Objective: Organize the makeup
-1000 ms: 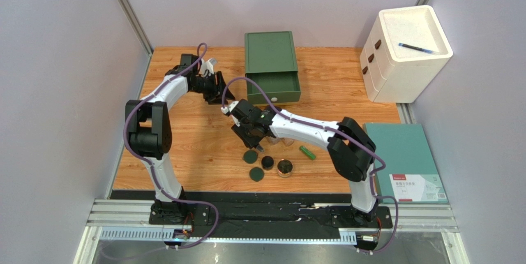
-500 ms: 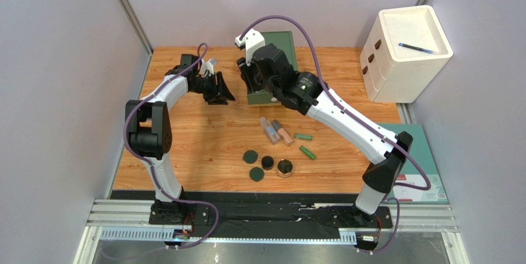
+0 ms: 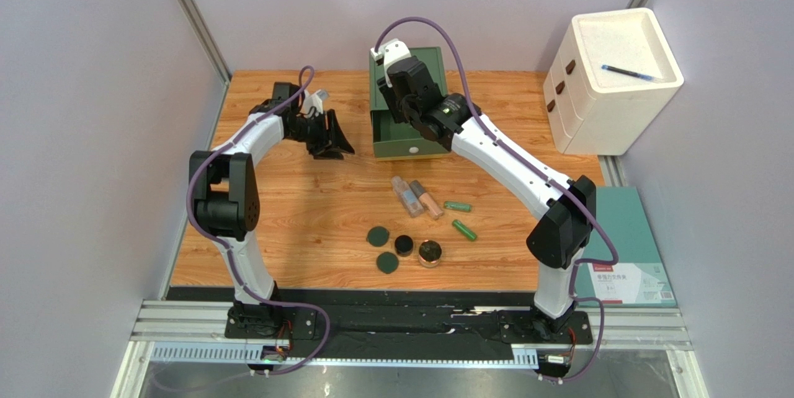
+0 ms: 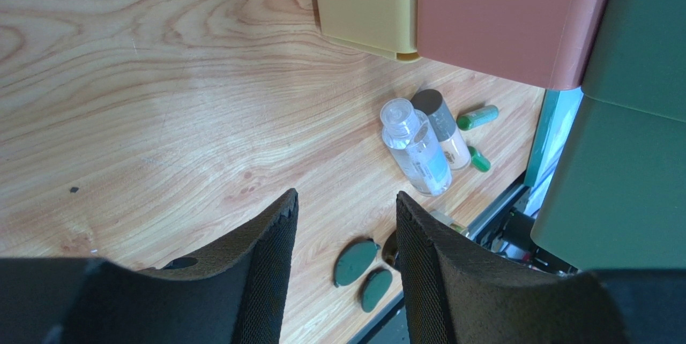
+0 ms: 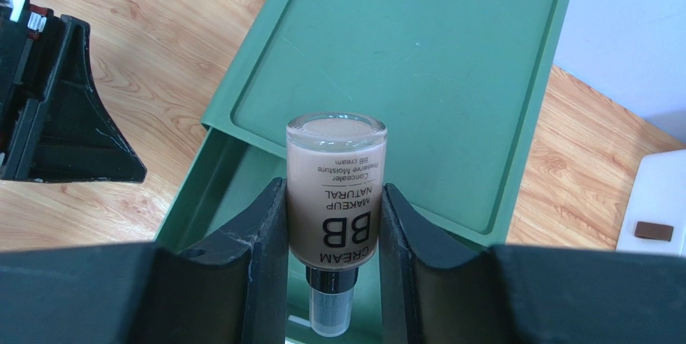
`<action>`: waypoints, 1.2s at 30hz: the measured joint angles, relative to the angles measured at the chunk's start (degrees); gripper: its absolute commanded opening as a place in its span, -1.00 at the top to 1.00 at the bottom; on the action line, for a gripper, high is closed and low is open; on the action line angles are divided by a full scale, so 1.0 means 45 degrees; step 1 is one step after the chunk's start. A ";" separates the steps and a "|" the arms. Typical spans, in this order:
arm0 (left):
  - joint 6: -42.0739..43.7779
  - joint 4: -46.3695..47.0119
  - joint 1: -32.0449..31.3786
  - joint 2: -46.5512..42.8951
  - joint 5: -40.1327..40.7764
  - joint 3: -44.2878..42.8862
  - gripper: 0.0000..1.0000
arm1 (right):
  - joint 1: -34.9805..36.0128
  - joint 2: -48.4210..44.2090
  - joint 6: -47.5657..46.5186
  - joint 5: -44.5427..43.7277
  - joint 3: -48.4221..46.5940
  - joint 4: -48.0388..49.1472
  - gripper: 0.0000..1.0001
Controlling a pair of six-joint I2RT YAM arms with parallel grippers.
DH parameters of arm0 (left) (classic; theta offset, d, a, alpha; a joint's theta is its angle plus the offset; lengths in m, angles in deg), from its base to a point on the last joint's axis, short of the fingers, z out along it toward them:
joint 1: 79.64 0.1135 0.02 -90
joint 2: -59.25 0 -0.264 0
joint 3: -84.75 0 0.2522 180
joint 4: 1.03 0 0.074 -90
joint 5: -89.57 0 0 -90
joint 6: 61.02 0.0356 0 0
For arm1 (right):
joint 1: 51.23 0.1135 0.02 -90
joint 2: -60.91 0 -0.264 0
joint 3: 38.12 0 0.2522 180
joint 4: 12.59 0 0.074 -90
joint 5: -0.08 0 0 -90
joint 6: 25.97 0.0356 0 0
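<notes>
Bottle of beige BB cream [image 5: 336, 159], clenched in the right tool [image 5: 334, 193], has been carried over the open green drawer [image 5: 229, 187].

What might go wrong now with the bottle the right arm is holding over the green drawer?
The beige cylindrical BB cream bottle is pinched by its smooth sides in the right claw, so it may slip early. Its far end lines up with the lid edge of the green drawer box, so a release now might miss the open drawer.
</notes>
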 measured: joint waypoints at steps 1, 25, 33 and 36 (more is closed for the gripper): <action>0.0000 -0.0010 0.0000 0.0000 0.0005 0.0000 -0.09 | 0.0000 0.0000 -0.0034 0.0010 0.0053 0.0044 0.94; -0.0063 -0.0219 0.0000 -0.0136 0.0432 -0.0107 -0.10 | 0.0000 -0.0058 -0.0369 0.0102 0.1282 0.0704 -0.75; -0.0311 -0.0209 -0.0005 -0.0311 0.0471 -0.0083 -0.10 | -0.0641 -0.0699 -0.0044 0.1020 0.1234 0.0777 -0.75; -0.0403 -0.0209 -0.0005 -0.0355 0.0466 -0.0049 -0.10 | -0.0942 -0.1336 0.0238 0.1656 0.1321 0.0699 -0.76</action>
